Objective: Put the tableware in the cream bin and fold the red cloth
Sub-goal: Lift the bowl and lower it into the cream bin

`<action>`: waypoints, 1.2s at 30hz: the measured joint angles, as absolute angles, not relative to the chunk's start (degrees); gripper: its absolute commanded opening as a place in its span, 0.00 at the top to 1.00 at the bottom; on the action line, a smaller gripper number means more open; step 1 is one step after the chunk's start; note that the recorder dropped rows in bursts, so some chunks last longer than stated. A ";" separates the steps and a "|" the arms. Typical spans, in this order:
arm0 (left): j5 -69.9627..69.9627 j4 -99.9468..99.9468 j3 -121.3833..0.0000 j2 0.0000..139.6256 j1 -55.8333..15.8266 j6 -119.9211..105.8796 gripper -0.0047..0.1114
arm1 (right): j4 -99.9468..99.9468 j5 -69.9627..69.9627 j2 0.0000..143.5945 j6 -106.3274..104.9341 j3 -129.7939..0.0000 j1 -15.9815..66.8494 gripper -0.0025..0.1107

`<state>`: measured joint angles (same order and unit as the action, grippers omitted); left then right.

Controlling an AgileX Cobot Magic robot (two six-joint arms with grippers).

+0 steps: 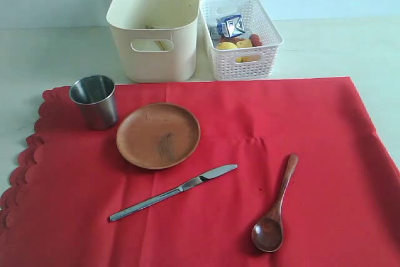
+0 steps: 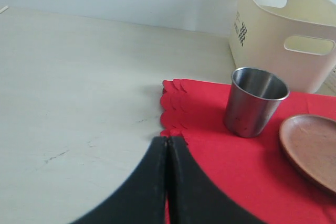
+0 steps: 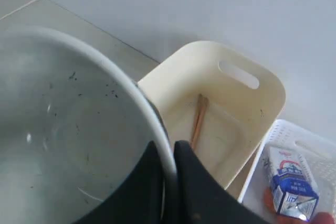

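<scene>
One bowl (image 3: 63, 145) hangs over the bin (image 3: 262, 98), pinched at its rim by my right gripper (image 3: 167, 156).
My left gripper (image 2: 167, 148) is clenched and empty well above the table, short of the scalloped edge of the cloth (image 2: 220, 166). Judgement: lower the bowl level, well inside the bin and clear of the chopsticks (image 3: 198, 119), before releasing; dropping it from here risks chipping.

The steel cup (image 1: 94, 100) has a dull, brushed sheen, while the knife (image 1: 174, 192) is brighter polished metal. The plate (image 1: 158, 134) is matt brown wood with visible grain, and the spoon (image 1: 280, 197) is darker, glossier wood. The red cloth (image 1: 281, 117) is matt woven fabric. The cream bin (image 1: 162, 67) is smooth plastic and the white basket (image 1: 247, 67) is latticed plastic. The bowl (image 3: 52, 129) is glazed white with fine speckles.
</scene>
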<state>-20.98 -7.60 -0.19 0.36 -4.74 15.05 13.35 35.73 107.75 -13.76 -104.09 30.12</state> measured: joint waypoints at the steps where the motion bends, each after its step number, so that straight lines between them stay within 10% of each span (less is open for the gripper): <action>1: -20.98 -7.60 -0.19 0.36 -4.74 15.05 0.96 | 10.63 35.17 108.64 -12.07 -105.14 30.80 0.98; 36: -20.98 -7.60 -0.19 0.36 -4.74 15.05 0.96 | -45.62 36.49 132.21 31.89 -117.87 37.98 0.98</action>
<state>-20.98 -7.60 -0.19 0.36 -4.74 15.05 -45.62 36.49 132.21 31.89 -117.87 37.98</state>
